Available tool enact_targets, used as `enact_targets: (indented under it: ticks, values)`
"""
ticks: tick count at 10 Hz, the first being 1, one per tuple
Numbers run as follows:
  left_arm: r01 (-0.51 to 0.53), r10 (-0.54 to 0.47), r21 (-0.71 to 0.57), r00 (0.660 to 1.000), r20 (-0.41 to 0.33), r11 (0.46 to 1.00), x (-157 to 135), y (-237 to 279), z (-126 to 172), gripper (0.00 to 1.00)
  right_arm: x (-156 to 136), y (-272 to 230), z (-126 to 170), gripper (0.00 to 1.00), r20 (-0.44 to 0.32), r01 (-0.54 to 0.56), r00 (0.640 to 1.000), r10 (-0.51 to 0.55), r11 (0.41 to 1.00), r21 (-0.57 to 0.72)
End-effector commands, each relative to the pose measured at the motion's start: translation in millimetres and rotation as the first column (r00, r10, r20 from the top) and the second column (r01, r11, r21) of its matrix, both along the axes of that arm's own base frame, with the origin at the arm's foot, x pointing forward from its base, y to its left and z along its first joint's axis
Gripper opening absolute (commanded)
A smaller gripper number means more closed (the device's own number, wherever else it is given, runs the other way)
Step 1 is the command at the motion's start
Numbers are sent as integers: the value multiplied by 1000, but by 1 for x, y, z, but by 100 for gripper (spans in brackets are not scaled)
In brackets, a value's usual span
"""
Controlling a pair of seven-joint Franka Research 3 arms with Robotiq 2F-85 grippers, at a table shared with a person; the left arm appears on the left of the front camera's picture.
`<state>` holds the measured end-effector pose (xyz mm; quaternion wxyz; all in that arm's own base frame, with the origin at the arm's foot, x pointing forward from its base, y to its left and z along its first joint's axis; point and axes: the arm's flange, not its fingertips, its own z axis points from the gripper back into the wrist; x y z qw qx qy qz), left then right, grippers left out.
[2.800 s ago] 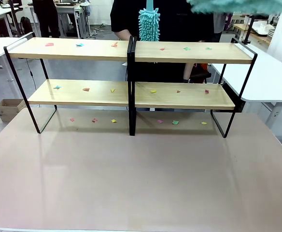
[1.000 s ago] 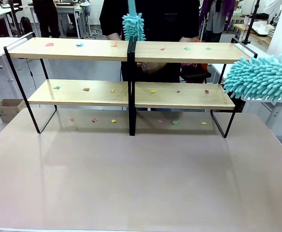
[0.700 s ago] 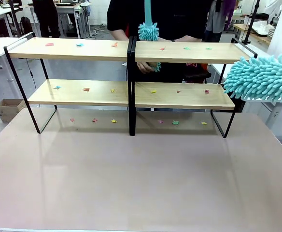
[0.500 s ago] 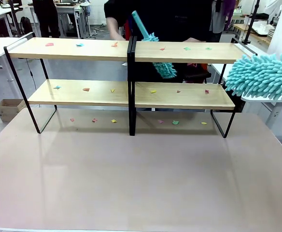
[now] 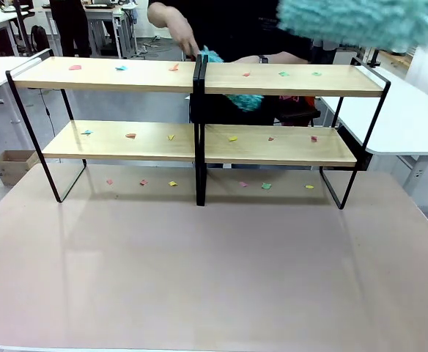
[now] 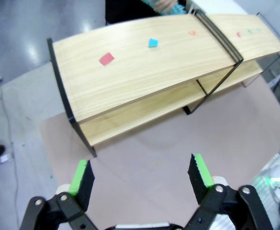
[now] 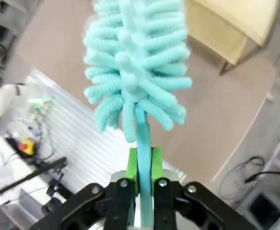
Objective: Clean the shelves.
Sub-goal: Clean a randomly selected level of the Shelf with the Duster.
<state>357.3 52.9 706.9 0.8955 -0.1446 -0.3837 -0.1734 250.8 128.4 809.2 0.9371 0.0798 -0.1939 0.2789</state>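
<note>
Up from beside the rack's right end, where it hung half a second ago, the big teal duster (image 5: 360, 18) now sits blurred across the top of the front view, above the right section of the shelves (image 5: 111, 75). Behind the rack the person's hand (image 5: 181, 37) has swung left over the middle joint. The smaller duster (image 5: 243, 100) it carries pokes down behind the top right board.

From the left: the left gripper (image 6: 141, 175) looks down on the rack's left end, its green-padded fingers spread wide with nothing between them. The shelves stand toward the far side of the pinkish tabletop (image 5: 214, 271), two sections joined at the middle.

- **Top left board:** three paper scraps (image 5: 121, 67), pink, blue and orange.
- **Lower left board:** three more, teal, orange and yellow.
- **Tabletop under the left section:** a pink, a red and a yellow one.
- **Top right board:** a red scrap and two green ones.
- **Lower right board:** a yellow, a red and a pink.
- **Tabletop under the right section:** pink, green and yellow.

At the far right, the right gripper (image 7: 142, 165) has its pads pressed tight on the big duster's thin teal handle. The fluffy head stands straight out beyond the fingers.
</note>
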Motion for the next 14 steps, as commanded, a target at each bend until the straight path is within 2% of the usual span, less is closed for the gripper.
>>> enact_targets:
  ticks: [1, 2, 3, 4, 5, 6, 7, 8, 9, 10, 11, 12, 13, 14]
  values:
    - [0, 0, 0, 1000, 5, 1000, -1, 0, 1, 100, 34, 57, 23, 12, 118, 4, 993, 3, 998, -58]
    - [0, 0, 0, 1000, 5, 1000, -1, 0, 1, 100, 0, 0, 0, 12, 0, 0, 1000, 0, 1000, 0]
    - [0, 0, 0, 1000, 5, 1000, -1, 0, 1, 100, 0, 0, 0, 12, 0, 0, 1000, 0, 1000, 0]
    - [0, 0, 0, 1000, 5, 1000, -1, 0, 1, 100, 8, 62, 13, 12, 62, -40, 997, 42, 999, -34]
    - [0, 0, 0, 1000, 5, 1000, -1, 0, 1, 100, 19, 63, 13, 12, 51, 62, 996, -70, 989, 137]
    - [0, 0, 0, 1000, 5, 1000, -1, 0, 1, 100, 46, 100, 16, 12, 70, 108, 990, -120, 982, 156]
    - [0, 0, 0, 1000, 5, 1000, -1, 0, 1, 100, 80, 145, 11, 12, 44, 92, 994, -98, 989, 119]
    - [0, 0, 0, 1000, 5, 1000, -1, 0, 1, 100, 93, 140, 15, 12, -7, 58, 998, -58, 991, 117]
    - [0, 0, 0, 1000, 5, 1000, -1, 0, 1, 100, 63, 58, 30, 12, -47, 76, 997, -68, 981, 181]
    - [0, 0, 0, 1000, 5, 1000, -1, 0, 1, 100, 5, -38, 27, 12, -80, 192, 981, -177, 946, 261]
    - [0, 0, 0, 1000, 5, 1000, -1, 0, 1, 100, -54, -100, 6, 12, -152, 201, 975, -162, 935, 293]
    - [0, 0, 0, 1000, 5, 1000, -1, 0, 1, 100, -97, -140, -22, 12, -218, 163, 971, -95, 935, 315]
    - [0, 0, 0, 1000, 5, 1000, -1, 0, 1, 100, -119, -161, -48, 12, -264, 72, 964, 16, 944, 323]
    - [0, 0, 0, 1000, 5, 1000, -1, 0, 1, 100, -126, -179, -70, 12, -299, 85, 954, 32, 925, 371]
